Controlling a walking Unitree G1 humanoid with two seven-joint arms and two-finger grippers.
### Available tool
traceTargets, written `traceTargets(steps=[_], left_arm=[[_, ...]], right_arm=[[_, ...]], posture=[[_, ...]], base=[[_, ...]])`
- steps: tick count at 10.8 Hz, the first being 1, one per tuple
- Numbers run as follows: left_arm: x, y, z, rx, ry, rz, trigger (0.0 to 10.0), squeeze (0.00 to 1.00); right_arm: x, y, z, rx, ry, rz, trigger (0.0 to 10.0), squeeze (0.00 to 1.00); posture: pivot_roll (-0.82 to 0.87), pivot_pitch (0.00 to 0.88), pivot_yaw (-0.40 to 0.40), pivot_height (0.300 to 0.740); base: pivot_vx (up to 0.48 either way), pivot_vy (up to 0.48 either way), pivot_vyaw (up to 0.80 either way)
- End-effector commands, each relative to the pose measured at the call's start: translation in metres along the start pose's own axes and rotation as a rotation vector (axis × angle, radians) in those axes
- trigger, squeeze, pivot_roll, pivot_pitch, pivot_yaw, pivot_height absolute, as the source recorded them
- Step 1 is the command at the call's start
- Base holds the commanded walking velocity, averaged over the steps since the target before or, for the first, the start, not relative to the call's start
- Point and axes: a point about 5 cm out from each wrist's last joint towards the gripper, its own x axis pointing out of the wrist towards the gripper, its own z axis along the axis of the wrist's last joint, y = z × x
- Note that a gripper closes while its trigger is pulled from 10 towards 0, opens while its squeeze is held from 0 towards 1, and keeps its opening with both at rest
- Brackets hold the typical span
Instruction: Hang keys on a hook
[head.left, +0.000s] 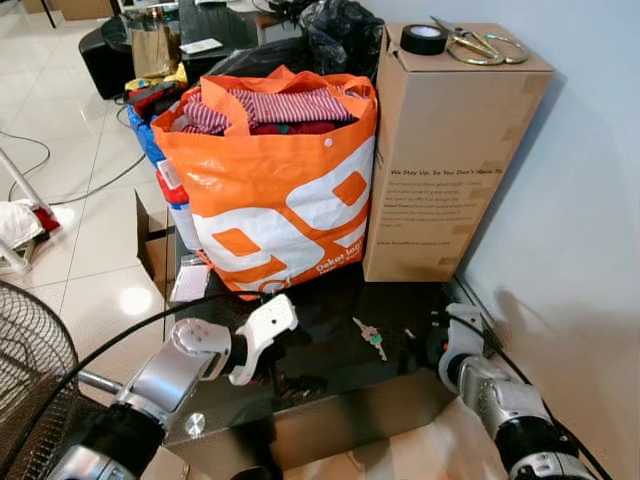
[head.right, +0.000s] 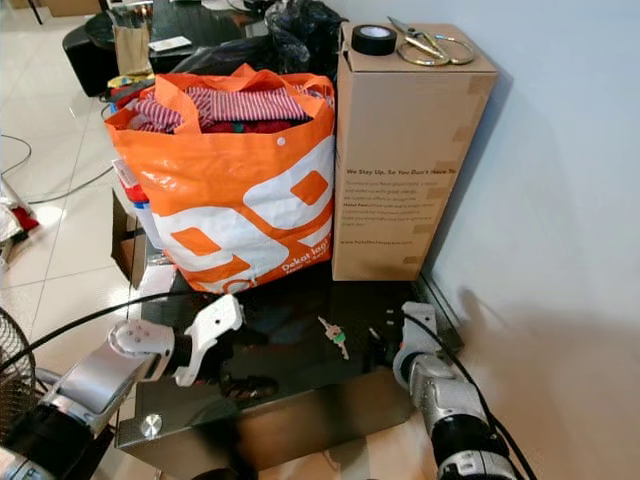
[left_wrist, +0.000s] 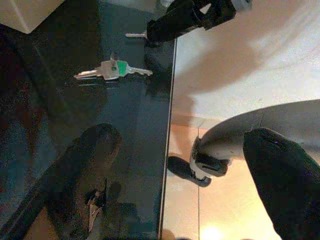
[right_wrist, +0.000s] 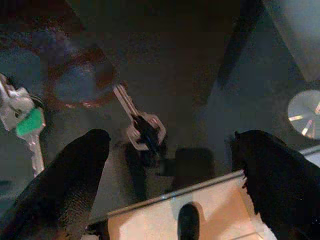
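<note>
A bunch of keys with a green tag (head.left: 370, 338) lies flat on the black glass table (head.left: 330, 300). A single silver key (right_wrist: 137, 125) lies apart from it, nearer the table's right edge. My right gripper (right_wrist: 170, 170) hovers open just short of that single key, at the table's right front corner (head.left: 430, 348). My left gripper (left_wrist: 185, 165) is open high over the table's front edge, one finger (left_wrist: 80, 170) above the glass and the other finger (left_wrist: 285, 185) out past the edge. The green-tagged bunch (left_wrist: 112, 70) lies ahead of it, between the two grippers.
An orange shopping bag (head.left: 270, 190) full of clothes and a tall cardboard box (head.left: 450, 150) stand at the table's back. A black tape roll (head.left: 424, 39) and scissors (head.left: 480, 45) lie on the box. A white wall (head.left: 580, 200) runs along the right. A fan grille (head.left: 30, 370) stands left.
</note>
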Motion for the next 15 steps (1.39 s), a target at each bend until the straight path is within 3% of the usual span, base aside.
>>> traceTargets(steps=[1, 2, 3, 4, 15], left_arm=[[-0.0005, 0.002, -0.0009, 0.001, 0.014, 0.014, 10.0, 0.0], [-0.0016, 0.0029, -0.0006, 0.005, 0.011, 0.017, 10.0, 0.0], [-0.0029, 0.0029, 0.0007, 0.002, -0.001, 0.012, 10.0, 0.0], [-0.0053, 0.0032, 0.0013, 0.003, -0.001, 0.007, 10.0, 0.0], [-0.0049, 0.0064, 0.0034, 0.006, 0.006, 0.003, 10.0, 0.0]], right_arm=[[0.001, -0.0029, 0.0046, 0.0, -0.014, -0.022, 10.0, 0.0], [0.0028, -0.0054, 0.0066, 0.024, -0.02, -0.041, 10.0, 0.0], [0.0037, -0.006, 0.0068, 0.027, -0.017, -0.054, 3.4, 0.0], [0.005, -0.0062, 0.0053, 0.03, -0.008, -0.072, 0.0, 0.0], [0.0087, -0.0056, 0.0029, 0.026, 0.005, -0.072, 0.0, 0.0]], posture=[[-0.08, 0.0, 0.002, 0.74], [-0.08, 0.0, 0.002, 0.74], [-0.08, 0.0, 0.003, 0.74], [-0.08, 0.0, 0.002, 0.74], [-0.08, 0.0, -0.011, 0.74]], base=[[0.0, 0.0, 0.0], [0.0, 0.0, 0.0], [0.0, 0.0, 0.0], [0.0, 0.0, 0.0], [0.0, 0.0, 0.0]])
